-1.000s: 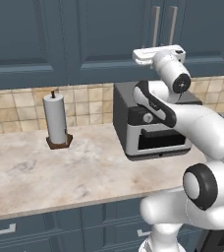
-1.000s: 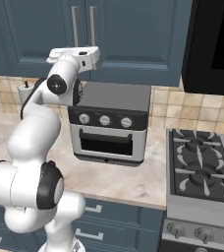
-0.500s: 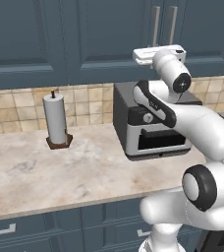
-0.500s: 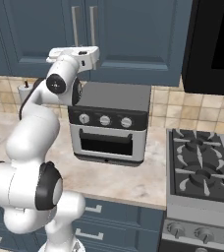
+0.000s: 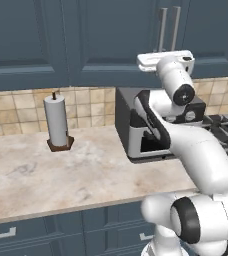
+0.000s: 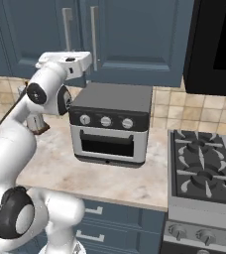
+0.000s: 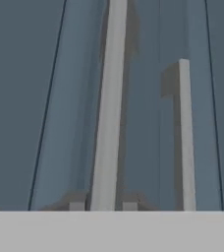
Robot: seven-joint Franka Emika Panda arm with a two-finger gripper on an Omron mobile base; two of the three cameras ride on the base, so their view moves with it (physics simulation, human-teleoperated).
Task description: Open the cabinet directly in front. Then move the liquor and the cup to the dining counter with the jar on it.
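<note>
Opening the cabinet [image 6: 130, 39] is the step: the claw [image 7: 102, 206] straddles one silver door handle [image 7: 109, 103], already pulling that door open. Next, I think, keep pulling outward.

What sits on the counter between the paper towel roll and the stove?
In the left base view, the grey toaster oven stands between the white paper towel roll and the black gas stove; bare beige marbled countertop fills the rest.

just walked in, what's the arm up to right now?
It's at the cabinet above the toaster oven. In the hand view the gripper straddles one silver bar handle, a fingertip on each side. The left door looks slightly open, the right one closed; whether the tips grip the bar can't be told.
</note>
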